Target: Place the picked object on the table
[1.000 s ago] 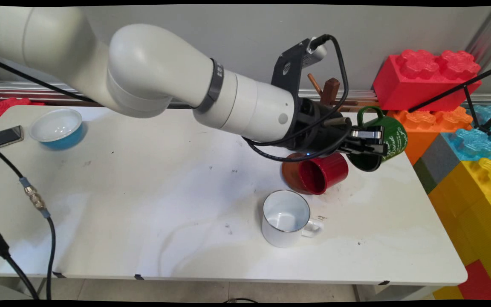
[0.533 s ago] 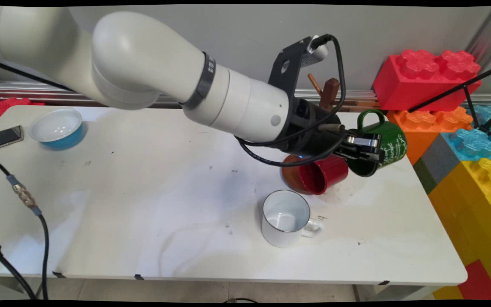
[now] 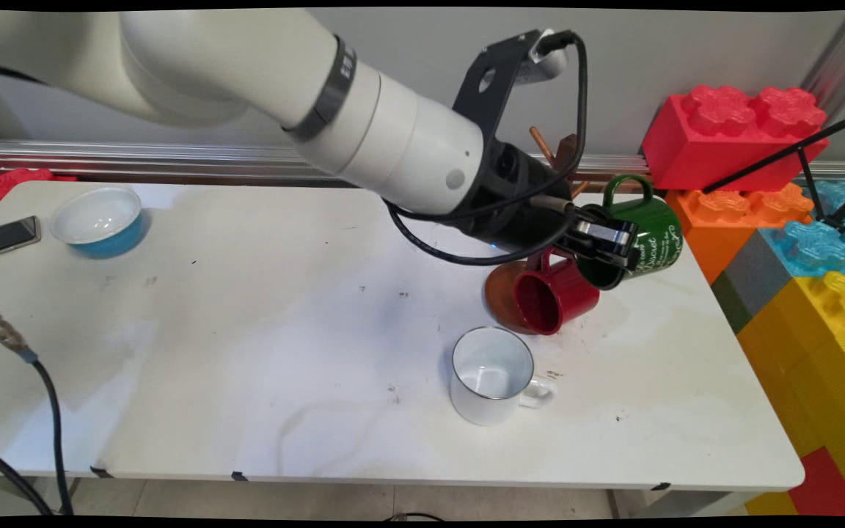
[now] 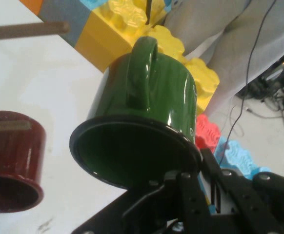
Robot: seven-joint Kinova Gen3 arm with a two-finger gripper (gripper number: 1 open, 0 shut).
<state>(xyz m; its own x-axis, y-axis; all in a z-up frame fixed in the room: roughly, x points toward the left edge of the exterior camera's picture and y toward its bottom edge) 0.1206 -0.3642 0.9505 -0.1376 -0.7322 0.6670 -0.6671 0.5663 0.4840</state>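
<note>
Gripping glossy green ceramic mug (image 3: 639, 235) by its rim in clenched black pincer (image 3: 608, 246), now raised off white table (image 3: 246, 330), at one o'clock from hanging red mug (image 3: 556, 295).

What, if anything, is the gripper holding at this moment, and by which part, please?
The gripper holds the green mug by its rim, fingers pinching the wall at the mouth, lifted clear of the table.
</note>
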